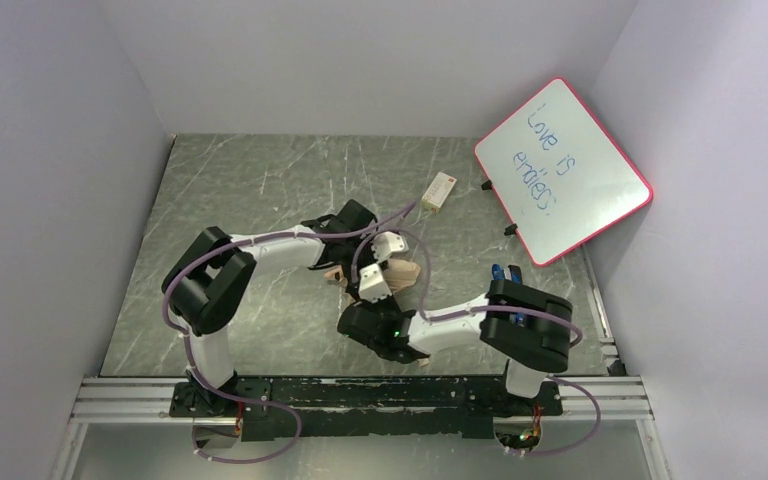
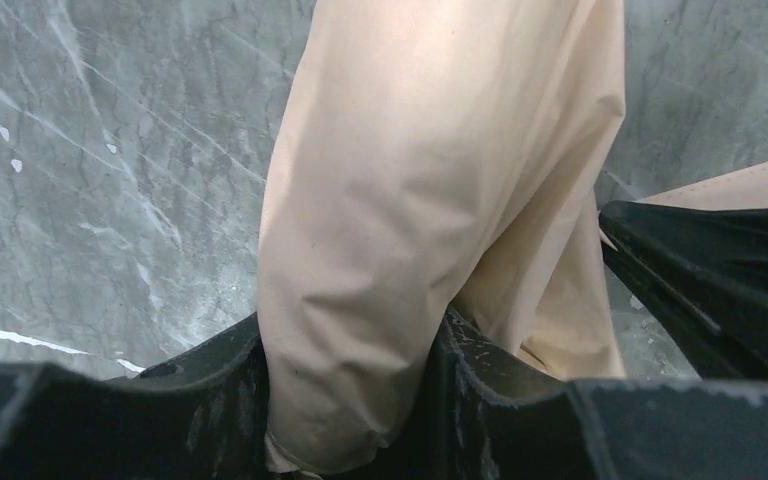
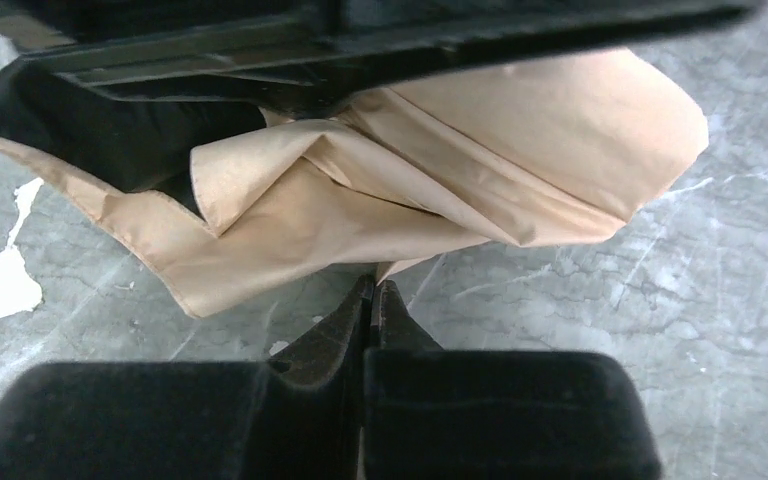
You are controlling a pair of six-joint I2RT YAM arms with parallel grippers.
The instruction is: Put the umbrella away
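Umbrella (image 1: 400, 272) mid-bench (image 1: 260, 180), tan fabric bunched; L end effector (image 2: 352, 335) gripping tan fold; R end effector (image 3: 374, 290) clenched, tips at fabric edge; whiteboard (image 1: 562, 170) 2 o'clock; white box (image 1: 439, 191) 1 o'clock; blue item (image 1: 501, 273) 3 o'clock.

1. Grey-green marbled table (image 1: 260, 190), veined and scratched in white; white chipped patch (image 3: 0, 280) at the left of the right wrist view.
2. Pink-framed whiteboard (image 1: 563, 170) at the far right corner, tilted, close to the right wall; blue handwriting across it, "Love is" legible, second line harder to read.
3. Two small black pieces (image 1: 487, 184) along the whiteboard's lower-left edge; kind unclear.
4. Small pale box (image 1: 439, 191) with a red mark, lying on the table just left of the whiteboard, apart from it.
5. Small blue object (image 1: 500, 272) below the whiteboard's lowest corner; mostly hidden.
6. Pale walls (image 1: 50, 200) on three sides.
7. Silver metal rail (image 1: 110, 398) along the near edge.
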